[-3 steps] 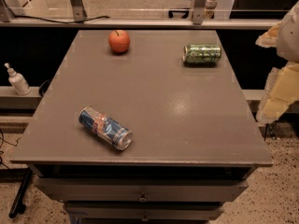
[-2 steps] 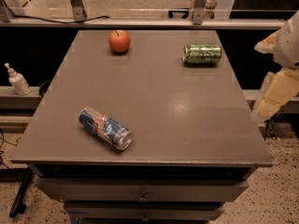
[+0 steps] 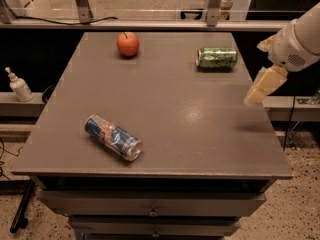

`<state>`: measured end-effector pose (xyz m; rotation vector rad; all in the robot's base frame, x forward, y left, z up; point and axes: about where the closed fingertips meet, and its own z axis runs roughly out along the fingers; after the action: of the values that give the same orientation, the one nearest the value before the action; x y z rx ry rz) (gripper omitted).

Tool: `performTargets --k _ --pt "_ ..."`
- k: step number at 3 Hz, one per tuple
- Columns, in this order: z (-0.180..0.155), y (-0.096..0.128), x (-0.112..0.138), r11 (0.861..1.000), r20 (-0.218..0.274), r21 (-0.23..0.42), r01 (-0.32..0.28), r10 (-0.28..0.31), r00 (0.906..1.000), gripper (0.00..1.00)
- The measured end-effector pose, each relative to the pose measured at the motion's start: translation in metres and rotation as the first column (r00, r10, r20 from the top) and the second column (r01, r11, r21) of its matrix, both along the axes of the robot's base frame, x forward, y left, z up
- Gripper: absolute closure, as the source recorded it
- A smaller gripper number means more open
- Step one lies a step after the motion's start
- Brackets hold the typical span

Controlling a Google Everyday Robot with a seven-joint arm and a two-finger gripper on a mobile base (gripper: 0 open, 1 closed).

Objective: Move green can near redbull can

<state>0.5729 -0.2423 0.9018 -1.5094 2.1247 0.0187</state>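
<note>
Pincer (image 3: 260, 87) shifted inward over table (image 3: 170, 79) right edge.

Back-right, green can (image 3: 216, 57); front-left, redbull can (image 3: 113, 137) — gripper (image 3: 260, 89) at right.

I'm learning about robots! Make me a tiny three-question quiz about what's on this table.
1. True or false: the green can is standing upright.
2. An apple, the green can and the redbull can are on the table. Which is nearest its front edge? A) apple B) redbull can C) green can
3. Fill in: as pictured, the gripper hovers at the table's ___ edge, touching neither can.

Key
1. False: it lies on its side.
2. B
3. right
</note>
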Motion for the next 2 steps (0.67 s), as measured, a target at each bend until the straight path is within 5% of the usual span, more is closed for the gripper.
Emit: performTargets --k 2 --pt "-0.014 0.027 0.1 0.993 0.086 0.118 -0.007 -0.003 0.9963 0.0"
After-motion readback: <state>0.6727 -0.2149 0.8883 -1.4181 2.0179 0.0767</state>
